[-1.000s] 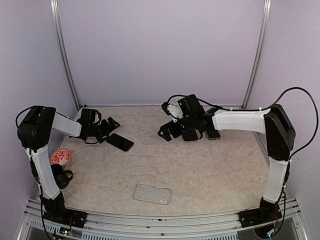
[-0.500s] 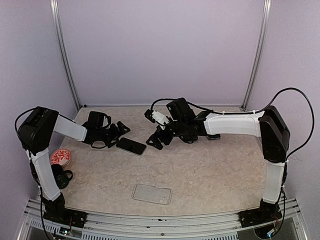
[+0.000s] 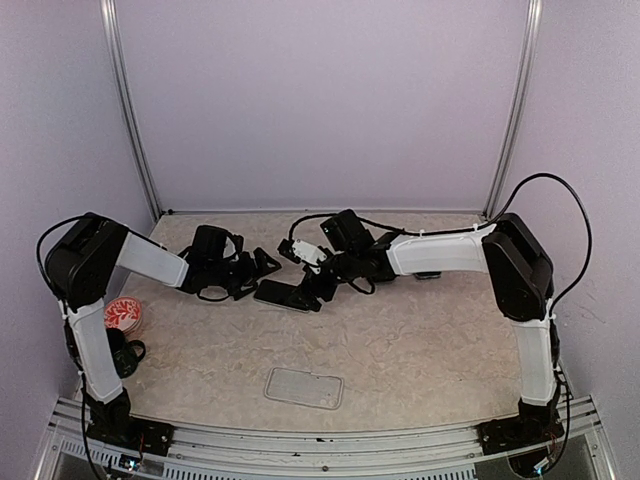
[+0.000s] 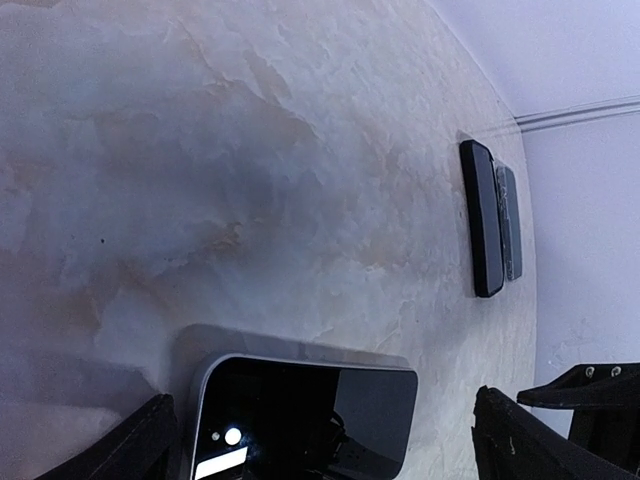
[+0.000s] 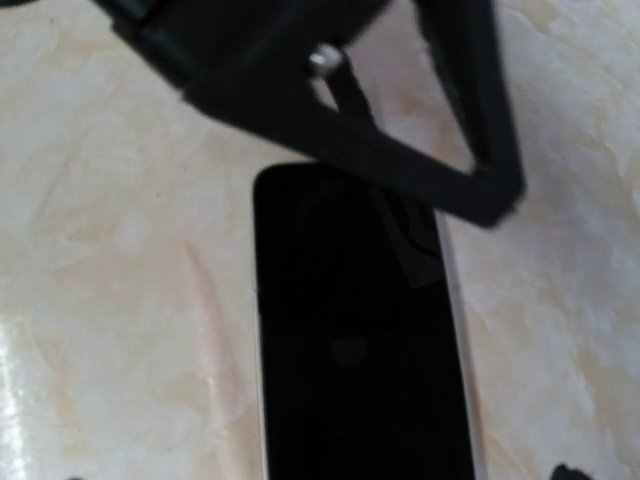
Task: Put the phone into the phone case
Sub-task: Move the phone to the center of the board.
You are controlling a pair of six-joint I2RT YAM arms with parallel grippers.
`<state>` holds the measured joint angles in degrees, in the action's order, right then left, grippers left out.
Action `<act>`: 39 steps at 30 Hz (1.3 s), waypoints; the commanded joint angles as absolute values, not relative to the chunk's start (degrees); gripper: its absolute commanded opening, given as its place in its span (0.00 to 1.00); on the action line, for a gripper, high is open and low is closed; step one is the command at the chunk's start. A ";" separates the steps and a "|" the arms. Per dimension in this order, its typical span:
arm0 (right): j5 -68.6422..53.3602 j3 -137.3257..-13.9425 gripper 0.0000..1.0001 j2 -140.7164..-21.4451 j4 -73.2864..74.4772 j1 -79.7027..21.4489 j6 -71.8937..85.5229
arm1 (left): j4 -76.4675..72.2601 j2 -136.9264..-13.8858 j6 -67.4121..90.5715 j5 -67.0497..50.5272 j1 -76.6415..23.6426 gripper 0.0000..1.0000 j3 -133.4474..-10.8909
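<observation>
**Phone lies flat mid-worktop between two open hands, with the case well nearer.**

The clear case (image 3: 303, 387) sits by the near edge, its long axis left to right. Almost straight beyond it and well apart lies the phone (image 3: 283, 295), its long axis also roughly left to right. The left hand (image 3: 252, 275) is at the phone's left end with its jaws spread wide, and the wrist view shows that end lying between them, not gripped. The right hand (image 3: 312, 282) hangs over the phone's right end, equally wide and holding nothing. Neither arm is clearly nearer. I judge that either hand must close across the phone's narrow width, then carry it toward the near edge.
</observation>
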<state>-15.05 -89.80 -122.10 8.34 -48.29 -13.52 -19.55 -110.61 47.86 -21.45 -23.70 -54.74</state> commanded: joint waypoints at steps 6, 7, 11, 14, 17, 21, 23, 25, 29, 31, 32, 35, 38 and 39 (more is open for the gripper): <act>-18.25 -94.30 0.99 -125.92 11.53 -47.59 -25.21 | -14.94 -113.68 48.15 -22.57 -25.49 0.99 -57.95; -19.09 -95.11 1.00 -126.48 12.22 -47.41 -25.49 | -15.02 -113.20 48.28 -22.10 -25.49 0.99 -57.69; -20.74 -97.38 0.99 -128.84 13.69 -46.89 -25.67 | -15.52 -110.38 48.34 -20.56 -25.27 0.99 -55.90; -21.60 -98.31 0.99 -129.81 13.69 -46.61 -25.41 | -16.42 -107.40 48.47 -19.77 -24.60 0.99 -54.32; -22.18 -98.59 0.99 -130.44 13.02 -46.12 -25.00 | -16.29 -104.36 48.44 -19.02 -23.95 0.99 -52.77; -21.85 -99.51 0.99 -131.55 13.35 -45.60 -24.62 | -15.81 -101.13 48.22 -18.69 -23.32 0.99 -51.20; -21.58 -99.95 0.99 -132.10 13.75 -45.46 -24.48 | -15.49 -99.70 48.09 -18.63 -23.22 0.99 -50.28; -21.03 -100.17 0.99 -132.70 13.81 -45.36 -24.24 | -15.37 -98.00 48.07 -18.38 -23.20 0.99 -49.21; -20.51 -100.76 0.99 -133.81 14.18 -45.13 -23.68 | -15.38 -94.36 48.26 -18.23 -23.29 0.99 -46.74; -20.65 -101.26 0.99 -134.19 14.54 -45.09 -23.35 | -15.17 -92.41 48.25 -18.28 -23.38 0.99 -45.74; -20.80 -101.33 0.99 -134.33 14.61 -45.09 -23.30 | -14.89 -91.70 48.13 -18.19 -23.44 0.99 -45.32; -21.17 -101.76 0.99 -134.63 14.97 -45.02 -23.04 | -13.74 -88.89 47.76 -17.75 -23.60 0.99 -44.36; -21.02 -102.31 0.99 -135.19 15.38 -45.09 -22.81 | -12.80 -86.07 47.56 -17.24 -23.73 0.99 -43.47; -20.71 -102.61 0.99 -135.51 15.66 -45.04 -22.69 | -12.42 -85.37 47.42 -17.11 -23.73 0.99 -43.19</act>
